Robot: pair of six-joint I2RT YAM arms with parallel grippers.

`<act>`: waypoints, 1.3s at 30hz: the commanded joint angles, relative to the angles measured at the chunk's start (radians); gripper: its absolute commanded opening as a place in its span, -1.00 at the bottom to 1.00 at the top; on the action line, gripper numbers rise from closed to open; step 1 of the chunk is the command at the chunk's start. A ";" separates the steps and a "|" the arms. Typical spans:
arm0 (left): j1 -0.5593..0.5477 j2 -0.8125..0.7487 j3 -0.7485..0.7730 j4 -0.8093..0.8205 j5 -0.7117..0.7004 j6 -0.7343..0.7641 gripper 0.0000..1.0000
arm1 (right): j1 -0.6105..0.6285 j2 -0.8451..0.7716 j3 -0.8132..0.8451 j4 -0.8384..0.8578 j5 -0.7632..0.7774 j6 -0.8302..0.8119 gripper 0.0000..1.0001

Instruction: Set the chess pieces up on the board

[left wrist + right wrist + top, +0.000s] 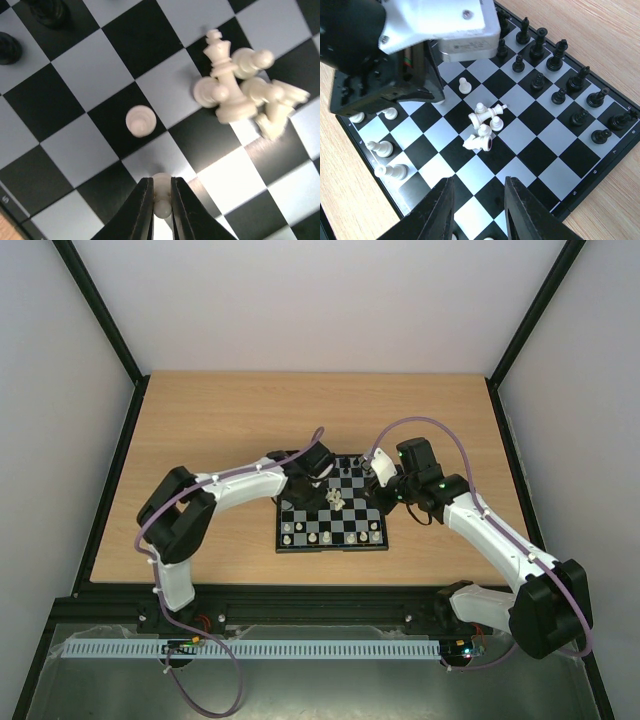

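Several cream chessmen (480,120), a tumbled heap.

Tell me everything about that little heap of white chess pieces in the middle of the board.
The heap is a handful of small cream-white pieces, glossy like plastic, tumbled together near the middle of the board. Most lie on their sides, touching or overlapping. One taller piece has a cross on top. Nothing grips them.

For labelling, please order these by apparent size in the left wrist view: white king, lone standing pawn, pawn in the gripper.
1. white king
2. lone pawn
Unranked: gripped pawn, mostly hidden inside the left gripper.
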 commanded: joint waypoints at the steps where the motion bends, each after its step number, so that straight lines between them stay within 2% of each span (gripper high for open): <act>1: -0.013 -0.105 -0.038 -0.030 0.064 0.054 -0.82 | -0.002 0.004 -0.009 -0.034 -0.013 -0.010 -0.39; 9: -0.070 -0.136 -0.080 -0.082 0.057 0.091 -0.82 | -0.003 0.003 -0.009 -0.035 -0.015 -0.010 -0.39; 34: -0.110 -0.051 -0.080 -0.112 0.096 0.101 -0.81 | -0.003 0.002 -0.009 -0.038 -0.017 -0.013 -0.40; 39: -0.110 -0.049 -0.078 -0.113 0.081 0.094 -0.66 | -0.003 0.003 -0.009 -0.038 -0.018 -0.014 -0.40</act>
